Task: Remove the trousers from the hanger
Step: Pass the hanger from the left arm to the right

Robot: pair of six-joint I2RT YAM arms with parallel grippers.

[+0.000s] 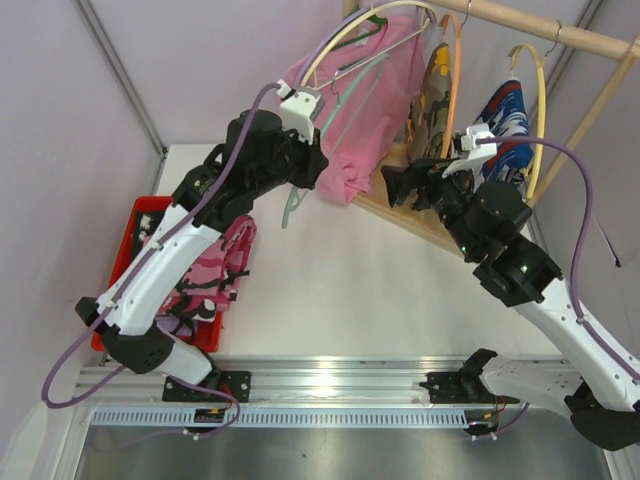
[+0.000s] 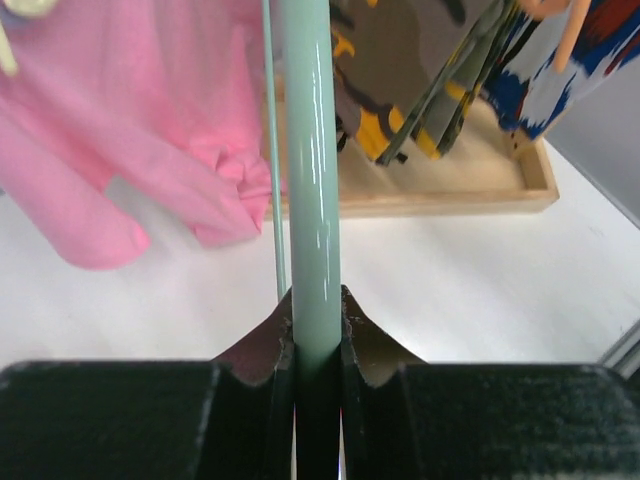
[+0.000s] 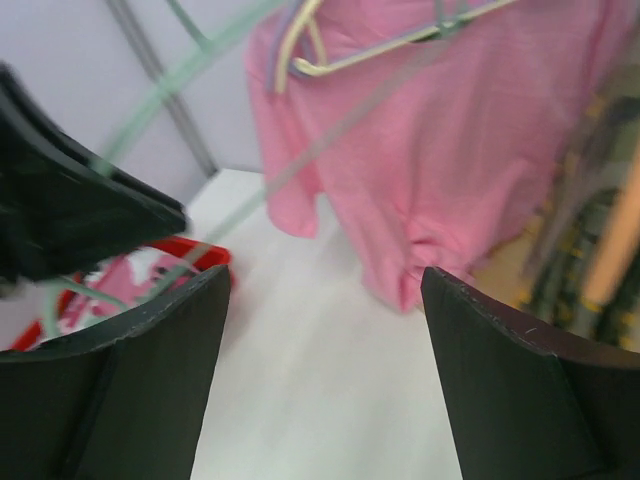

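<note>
- Pale lilac walls (image 1: 200, 60) close in the back and sides.
- A grey metal pole (image 1: 120, 75) slants across the left wall.
- The table (image 1: 340, 290) is white and evenly lit.
- A wooden rack (image 1: 560, 30) stands at its far right.
- An aluminium rail (image 1: 340, 375) edges the near side, with sheet metal (image 1: 330, 450) below.

Cannot resolve yellow-olive trousers (image 3: 568, 250) blurred at three o'clock in the right wrist view, nor pink-and-black trousers (image 1: 232, 262) half hidden under the left arm (image 1: 170, 255) overhead.
</note>
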